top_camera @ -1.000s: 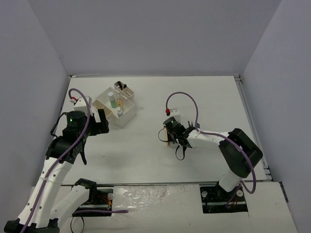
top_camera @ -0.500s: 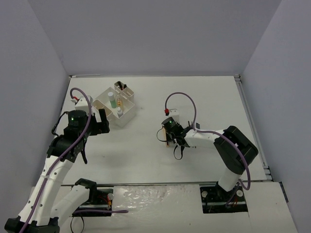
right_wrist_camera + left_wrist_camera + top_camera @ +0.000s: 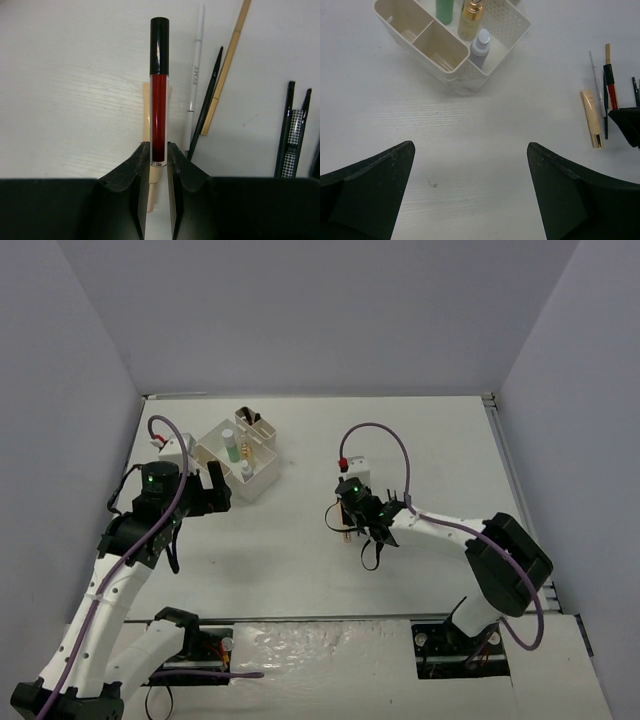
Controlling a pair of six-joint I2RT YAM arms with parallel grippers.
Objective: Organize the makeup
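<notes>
Red tube [image 3: 159,100] hides most of tan stick [image 3: 146,112].

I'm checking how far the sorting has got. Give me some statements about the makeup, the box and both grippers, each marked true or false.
1. The right gripper has its jaws shut on a red lip gloss tube with a black cap. True.
2. The left gripper holds the gold bottle. False: its jaws are open and empty; that bottle stands in the white compartmented plastic box.
3. The grey-lilac spray bottle stands upright in the box. True.
4. The thin white pencil is in the box. False: it lies on the white table.
</notes>
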